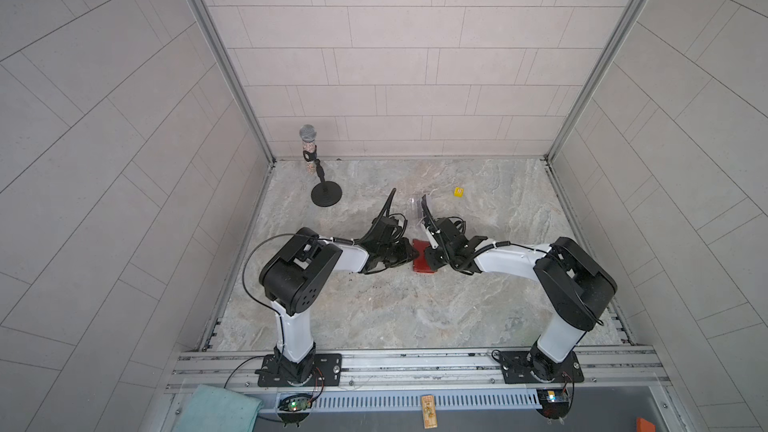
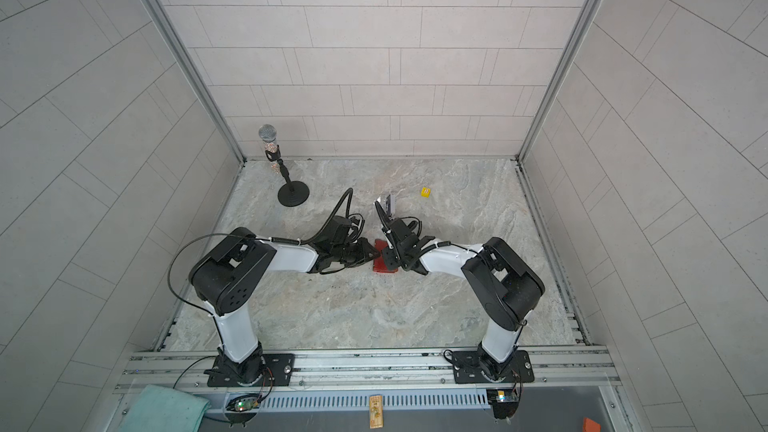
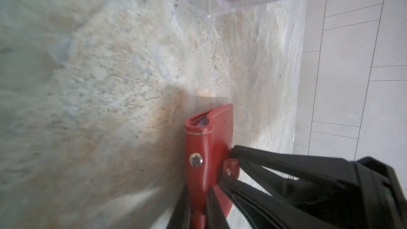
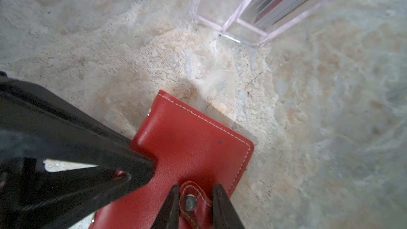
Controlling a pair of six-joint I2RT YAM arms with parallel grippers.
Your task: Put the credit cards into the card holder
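My left gripper (image 3: 199,210) pinches the wallet (image 4: 191,142) edge; it lies on the table (image 4: 308,106) between both arms. My right gripper (image 4: 195,205) sits narrow around the tab (image 4: 190,196), and I can't tell if it grips. The cards (image 4: 284,1) sit in the clear stand (image 4: 229,29).

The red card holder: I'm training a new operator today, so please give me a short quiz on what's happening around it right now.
1. True or false: the clear stand is empty.
2. The right gripper has its jaws on either side of: A) the snap tab; B) the yellow cube; C) the microphone.
3. Which gripper pinches the card holder by its cover edge?
Key: 1 false, credit cards stand in the clear stand; 2 A; 3 the left gripper.
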